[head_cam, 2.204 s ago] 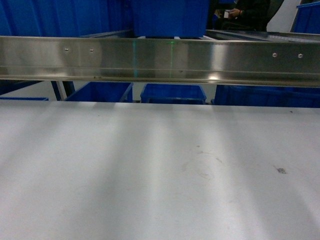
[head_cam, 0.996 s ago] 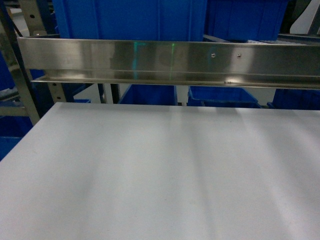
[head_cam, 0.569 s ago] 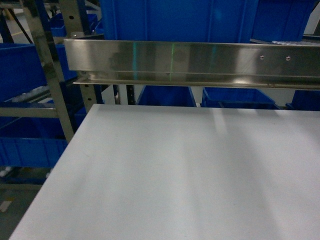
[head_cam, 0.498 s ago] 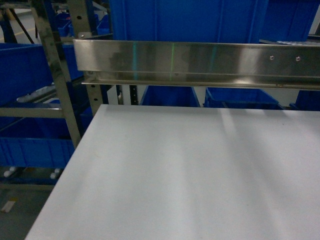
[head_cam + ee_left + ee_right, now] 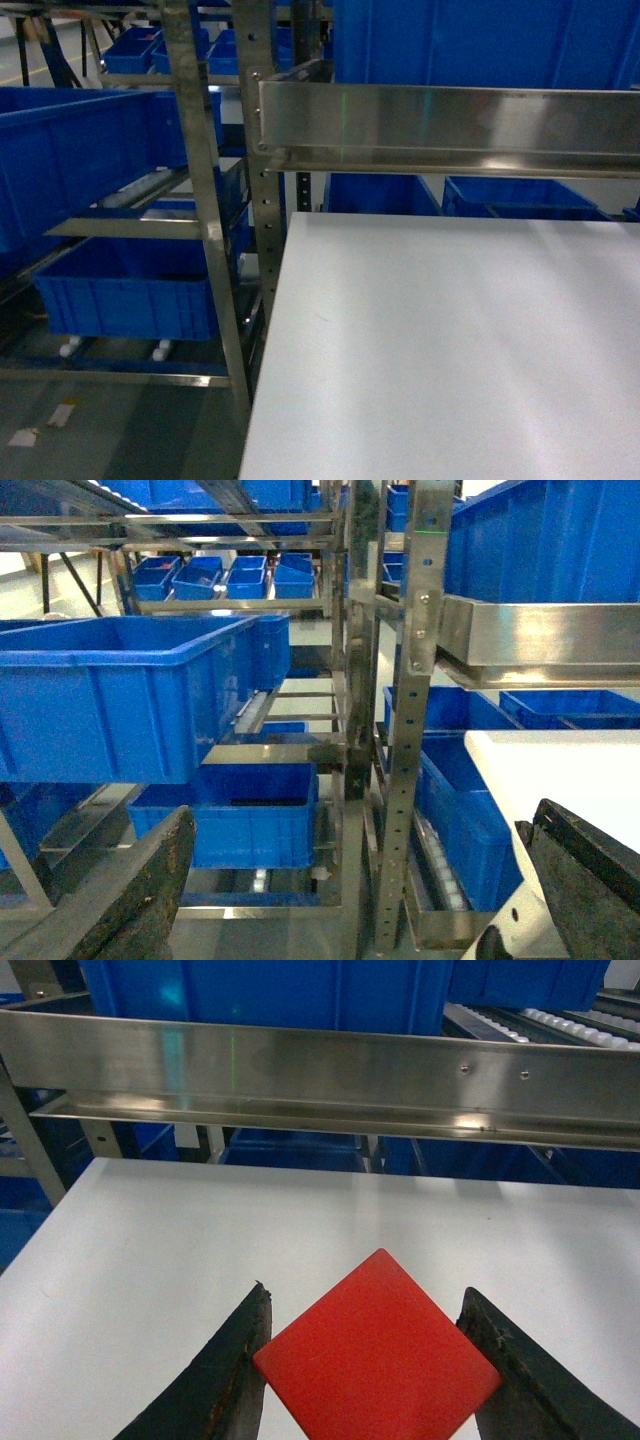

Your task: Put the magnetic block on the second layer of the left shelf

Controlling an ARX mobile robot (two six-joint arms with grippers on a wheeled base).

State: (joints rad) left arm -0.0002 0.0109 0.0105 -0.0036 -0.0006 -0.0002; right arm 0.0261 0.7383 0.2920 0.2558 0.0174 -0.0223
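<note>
The right gripper (image 5: pixel 365 1360) is holding the red magnetic block (image 5: pixel 378 1350) between its dark jaws, which are clamping the flat square by two opposite corners so it is sitting diamond-wise. The block is hanging above the white counter (image 5: pixel 150 1250), near its front edge, facing a stainless steel rail (image 5: pixel 320 1070) with blue bins behind it. The left gripper (image 5: pixel 360 880) is standing with its jaws spread wide and nothing between them, pointing at the left shelf (image 5: pixel 350 680), a metal rack of perforated uprights. A large blue bin (image 5: pixel 130 700) is sitting on one of its levels, with more bins above and below. In the head view neither gripper is showing; the counter is filling the right and the rack (image 5: pixel 200 200) is standing beside its left edge
</note>
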